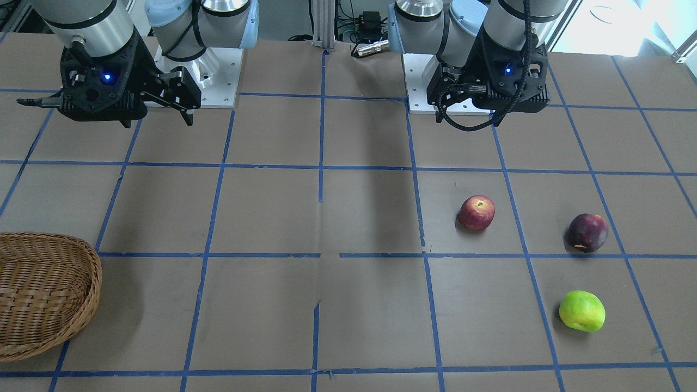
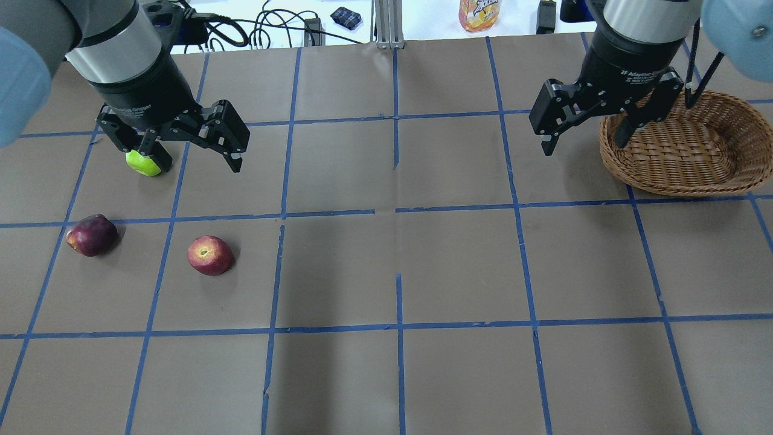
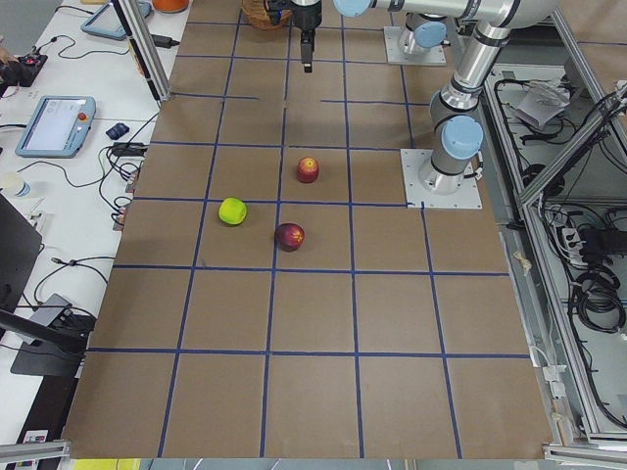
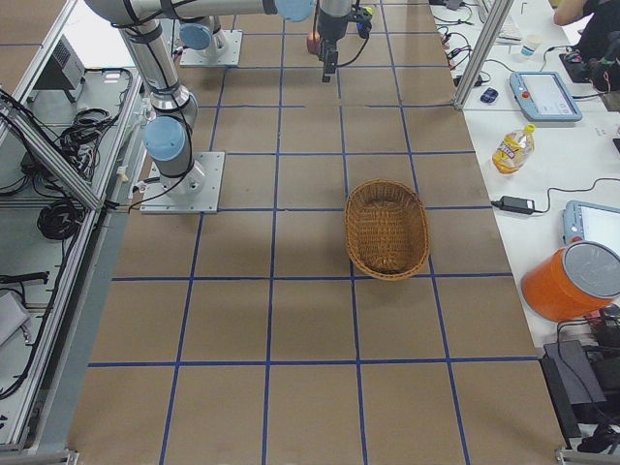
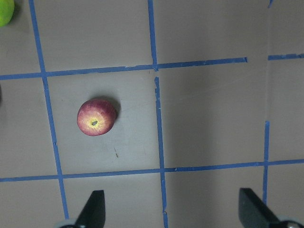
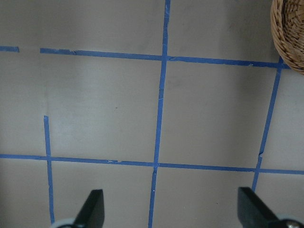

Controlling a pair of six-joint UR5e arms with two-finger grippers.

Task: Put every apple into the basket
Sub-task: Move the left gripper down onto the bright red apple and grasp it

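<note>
Three apples lie on the taped brown table on my left side: a red apple (image 2: pixel 210 255) (image 1: pixel 477 212) (image 5: pixel 96 117), a dark maroon apple (image 2: pixel 92 235) (image 1: pixel 587 232) and a lime green apple (image 2: pixel 142 164) (image 1: pixel 582 311). In the overhead view one finger partly covers the green apple. My left gripper (image 2: pixel 190 154) (image 5: pixel 173 211) is open and empty, high above the table, with the red apple ahead of its fingers. The brown wicker basket (image 2: pixel 664 184) (image 1: pixel 93 283) (image 4: pixel 351 232) stands empty on my right side. My right gripper (image 2: pixel 586 144) (image 6: pixel 173 211) is open and empty, raised beside the basket's left rim.
The two arm base plates (image 1: pixel 218 81) (image 1: pixel 419 92) stand at the table's robot side. An orange drink bottle (image 2: pixel 480 12) and cables lie beyond the far edge. Tablets (image 3: pixel 54 125) and an orange bucket (image 4: pixel 572 281) sit on the side benches.
</note>
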